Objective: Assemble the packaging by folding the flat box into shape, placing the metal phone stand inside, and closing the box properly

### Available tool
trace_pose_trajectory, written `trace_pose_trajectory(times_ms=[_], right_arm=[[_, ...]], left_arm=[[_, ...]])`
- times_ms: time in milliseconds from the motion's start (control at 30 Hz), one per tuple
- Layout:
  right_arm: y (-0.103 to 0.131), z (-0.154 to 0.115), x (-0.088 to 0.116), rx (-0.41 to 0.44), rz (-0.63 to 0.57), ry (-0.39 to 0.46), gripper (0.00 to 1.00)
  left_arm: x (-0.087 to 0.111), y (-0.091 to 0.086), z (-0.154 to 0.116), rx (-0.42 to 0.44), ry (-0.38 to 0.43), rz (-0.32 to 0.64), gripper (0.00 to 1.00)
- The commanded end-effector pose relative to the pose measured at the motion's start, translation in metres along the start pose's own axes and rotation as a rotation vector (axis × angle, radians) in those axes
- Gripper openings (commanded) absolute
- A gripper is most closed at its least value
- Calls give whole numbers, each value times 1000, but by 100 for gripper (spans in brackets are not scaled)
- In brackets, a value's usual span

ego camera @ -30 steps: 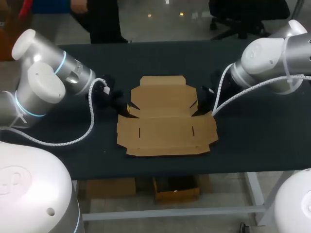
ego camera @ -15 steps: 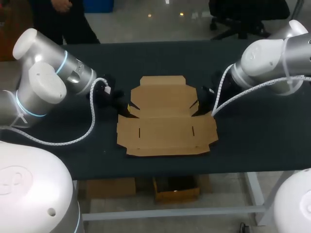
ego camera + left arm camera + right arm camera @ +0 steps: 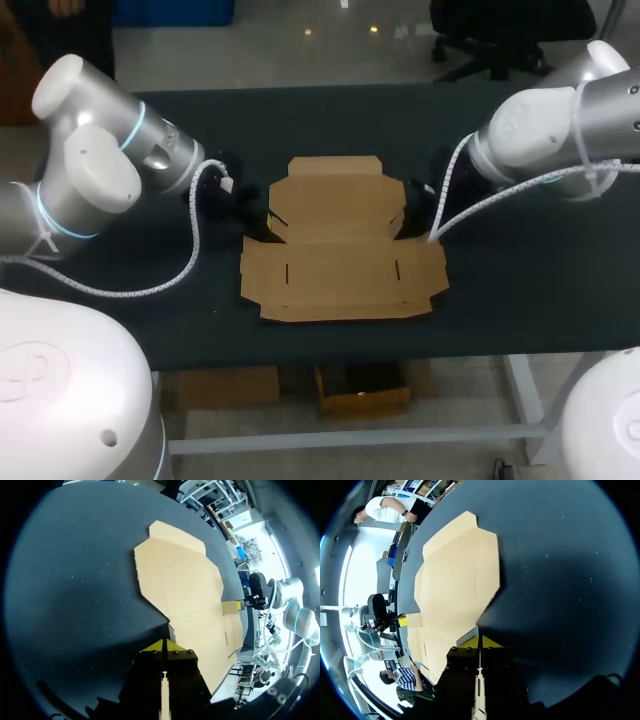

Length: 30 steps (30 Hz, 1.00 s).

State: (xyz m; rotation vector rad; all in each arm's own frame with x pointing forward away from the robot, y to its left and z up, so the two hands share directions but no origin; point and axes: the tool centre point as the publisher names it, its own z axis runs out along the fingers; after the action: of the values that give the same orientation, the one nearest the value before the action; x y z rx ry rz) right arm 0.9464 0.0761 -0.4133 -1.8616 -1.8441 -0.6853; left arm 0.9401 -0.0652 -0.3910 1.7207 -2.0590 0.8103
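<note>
One flat box (image 3: 340, 240), brown corrugated card, die-cut and unfolded, lying at the middle of the tabletop (image 3: 540, 280), its long edges parallel to the front edge; narrower panel with a tuck lip toward the far edge, wider panel with two short slots toward the front edge; small side flaps at both ends of the crease between the panels.

Zero sight of the metal phone stand in any view; location cannot be told.

Two arms in attendance; left arm (image 3: 150, 150) entering from the left edge of the tabletop, right arm (image 3: 540, 120) from the right edge, each ending low beside one end of the middle crease.

Left fingers (image 3: 172, 648): yellow tips pressed together, only a thin seam between, at the card's left border by the notch; contact with the card cannot be confirmed.

Right fingers (image 3: 487, 643): yellow tips likewise together, at the card's right border beside the side flap; contact likewise uncertain.

Handling, as judged:
- very light; likely to slide on the smooth dark tabletop if pushed from one side only, hence opposed pressure from both ends advisable;
- stiff across each panel, weak along the scored creases; expected to hinge there and spring back part-way when released;
- thin edge flush with the tabletop; little to pinch from above; best purchase under or behind the small side flaps, or at a raised panel edge;
- prone to creasing or tearing at the slots and notches under hard clamping.
</note>
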Motion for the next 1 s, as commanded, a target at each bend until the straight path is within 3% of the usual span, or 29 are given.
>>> trace_pose_trajectory(times_ms=[33,400,833,1000], right_arm=[[3,2,1,-1,5,-15,0],[3,3,3,-9,15,-22,0],[-7,2,12,-70,59,-109,0],[-6,-1,13,-72,56,-107,0]], left_arm=[[3,-1,1,1,-20,-4,0],[10,-5,7,-16,-41,4,0],[20,-1,11,-24,-66,24,0],[22,-1,12,-18,-88,24,0]])
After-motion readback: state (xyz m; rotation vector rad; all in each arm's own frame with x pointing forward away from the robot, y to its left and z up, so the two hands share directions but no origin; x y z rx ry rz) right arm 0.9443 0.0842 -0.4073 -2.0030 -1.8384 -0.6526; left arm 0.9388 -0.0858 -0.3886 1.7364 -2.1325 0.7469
